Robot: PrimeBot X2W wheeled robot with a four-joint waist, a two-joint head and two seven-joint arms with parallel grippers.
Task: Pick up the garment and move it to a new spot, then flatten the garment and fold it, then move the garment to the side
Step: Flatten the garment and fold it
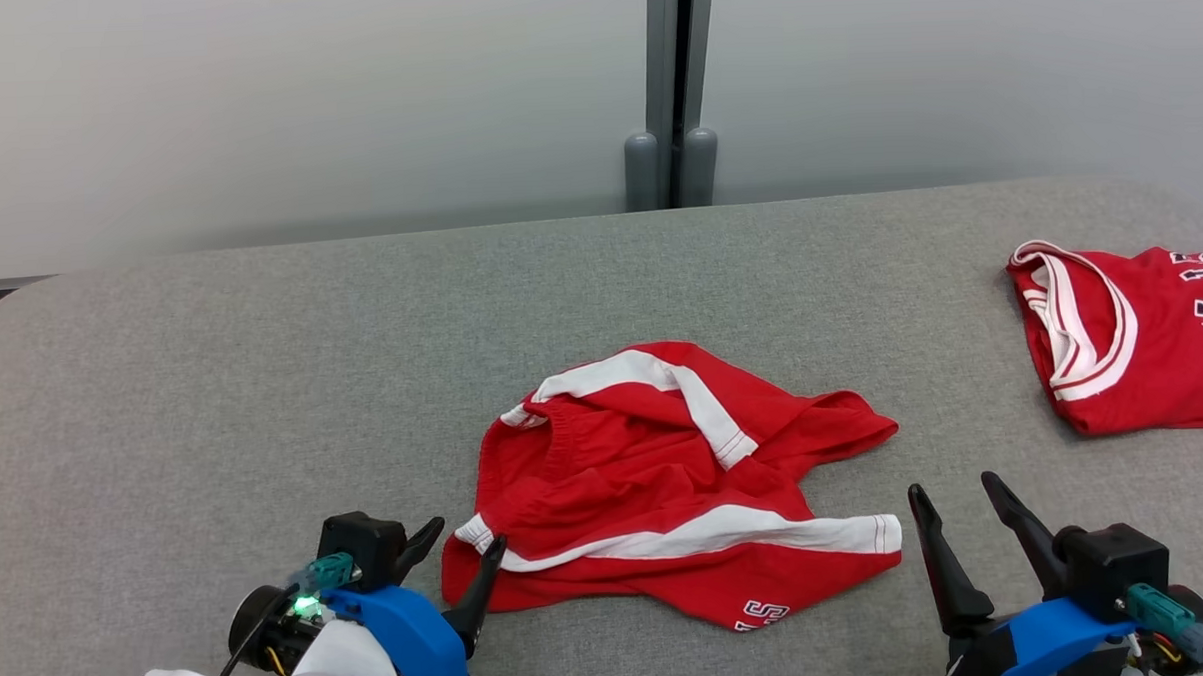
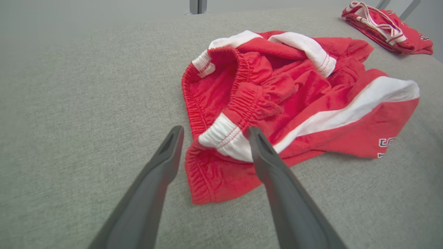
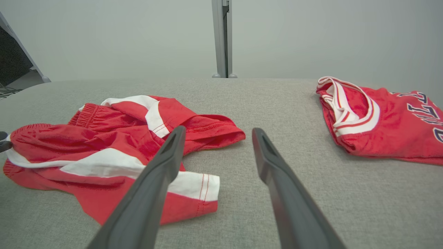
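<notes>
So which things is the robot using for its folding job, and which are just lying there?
For the job: crumpled red shorts with white stripes; open left gripper; open right gripper.
Just lying about: red jersey with white trim; grey metal post.

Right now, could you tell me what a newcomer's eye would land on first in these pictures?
The crumpled red shorts with white stripes, lying in the middle of the grey table. Next, a red jersey at its right edge. The open left hand sits by the waistband, the open right hand near the other end.
</notes>
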